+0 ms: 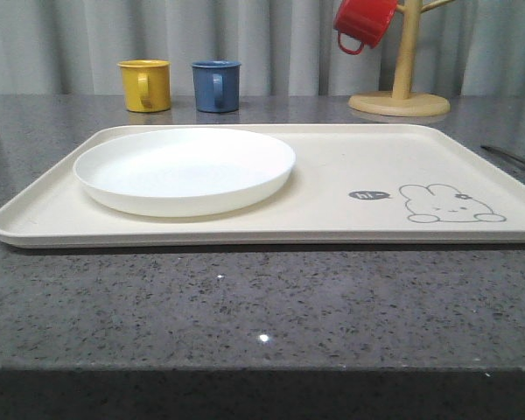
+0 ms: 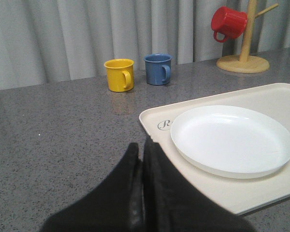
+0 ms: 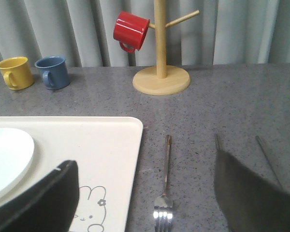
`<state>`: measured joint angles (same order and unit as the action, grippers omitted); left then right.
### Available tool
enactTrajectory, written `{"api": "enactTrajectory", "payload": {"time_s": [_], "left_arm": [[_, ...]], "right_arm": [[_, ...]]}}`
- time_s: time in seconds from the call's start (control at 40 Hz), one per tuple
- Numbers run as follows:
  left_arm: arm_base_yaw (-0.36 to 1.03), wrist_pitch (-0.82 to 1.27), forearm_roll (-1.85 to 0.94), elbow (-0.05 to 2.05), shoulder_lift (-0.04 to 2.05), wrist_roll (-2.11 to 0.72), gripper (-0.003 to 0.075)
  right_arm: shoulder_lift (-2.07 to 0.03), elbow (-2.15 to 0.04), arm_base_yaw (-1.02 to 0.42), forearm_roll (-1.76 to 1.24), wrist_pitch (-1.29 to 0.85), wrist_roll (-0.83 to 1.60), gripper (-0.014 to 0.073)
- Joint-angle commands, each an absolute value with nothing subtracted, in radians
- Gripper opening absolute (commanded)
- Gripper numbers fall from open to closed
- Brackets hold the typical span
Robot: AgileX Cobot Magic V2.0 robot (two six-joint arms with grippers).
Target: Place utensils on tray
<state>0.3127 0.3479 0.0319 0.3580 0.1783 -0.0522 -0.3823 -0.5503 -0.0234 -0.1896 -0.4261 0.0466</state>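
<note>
The cream tray (image 1: pixel 332 219) lies across the grey table, with the white plate (image 1: pixel 184 168) on its left half. In the left wrist view my left gripper (image 2: pixel 141 147) is shut and empty, hovering by the tray's corner (image 2: pixel 154 121) near the plate (image 2: pixel 232 140). My right gripper (image 3: pixel 145 162) is open and empty above the tray's right edge (image 3: pixel 87 145). The fork (image 3: pixel 165 183) lies on the table between its fingers, just beside the tray. Another metal utensil lies further right, partly hidden behind one finger. A thin metal utensil (image 1: pixel 512 157) shows at the far right.
A yellow mug (image 1: pixel 145 85) and a blue mug (image 1: pixel 216 85) stand behind the tray. A red mug (image 1: pixel 363 22) hangs on a wooden mug tree (image 1: pixel 401 96) at the back right. The table's front edge (image 1: pixel 262 367) runs close to the tray.
</note>
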Motion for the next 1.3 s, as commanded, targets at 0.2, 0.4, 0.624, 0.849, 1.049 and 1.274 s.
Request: {"api": "enactTrajectory", "payload": {"time_s": [0.2, 0.4, 0.624, 0.849, 1.049, 1.274], "left_arm": [[0.313, 0.264, 0.025, 0.383, 0.187, -0.042, -0.0018], [0.313, 0.264, 0.025, 0.383, 0.187, -0.042, -0.0018], [0.313, 0.264, 0.025, 0.383, 0.187, -0.042, -0.0018], [0.313, 0.264, 0.025, 0.383, 0.187, -0.042, -0.0018], [0.313, 0.264, 0.025, 0.383, 0.187, -0.042, -0.0018], [0.313, 0.264, 0.025, 0.383, 0.187, -0.042, -0.0018]], "right_arm": [[-0.397, -0.583, -0.017, -0.196, -0.340, 0.053, 0.0598], [-0.401, -0.583, -0.017, -0.197, -0.347, 0.053, 0.0584], [-0.558, -0.685, -0.017, -0.118, -0.464, 0.053, 0.0370], [-0.868, -0.928, -0.017, -0.100, -0.704, 0.053, 0.0402], [-1.146, -1.122, -0.017, -0.103, -0.892, 0.053, 0.0402], [-1.377, -1.238, -0.017, -0.098, -0.961, 0.011, 0.0402]]}}
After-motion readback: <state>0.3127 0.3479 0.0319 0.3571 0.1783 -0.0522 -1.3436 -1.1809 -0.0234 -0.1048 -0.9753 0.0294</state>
